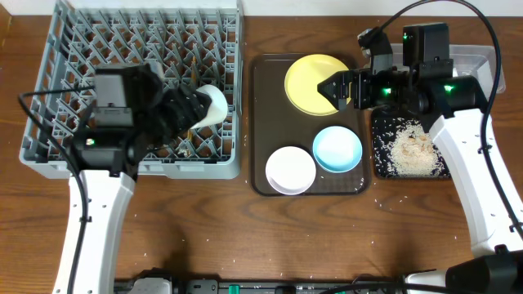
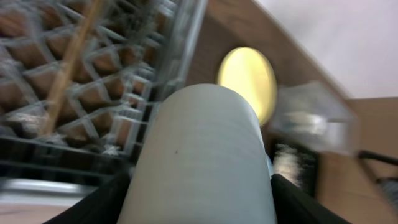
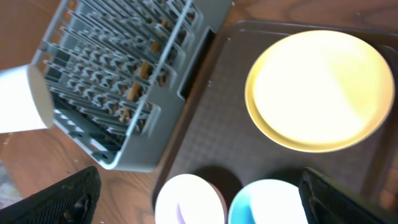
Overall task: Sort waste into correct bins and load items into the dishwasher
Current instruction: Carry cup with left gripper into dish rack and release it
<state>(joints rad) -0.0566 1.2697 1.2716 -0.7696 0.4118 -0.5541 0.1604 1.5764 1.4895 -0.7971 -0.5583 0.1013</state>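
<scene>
Flanking brown tray (image 1: pixel 263 106): rack (image 1: pixel 122 49), black tray (image 1: pixel 380 143).

**Where each piece lies**

A small white cup (image 1: pixel 214 106) hangs sideways over the grey pegged plastic dish rack's (image 1: pixel 106 49) right edge. A round yellow plate (image 1: pixel 310 82), light blue bowl (image 1: pixel 337 149) and white bowl (image 1: pixel 290 170) sit upright beside the rack. White rice-like scraps (image 1: pixel 413 151) cover the shallow black rectangular tray (image 1: pixel 379 131).

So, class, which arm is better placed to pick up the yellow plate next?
Right: the right gripper hangs open at the edge of the yellow plate, while the left gripper holds the white cup above the grey rack.
</scene>
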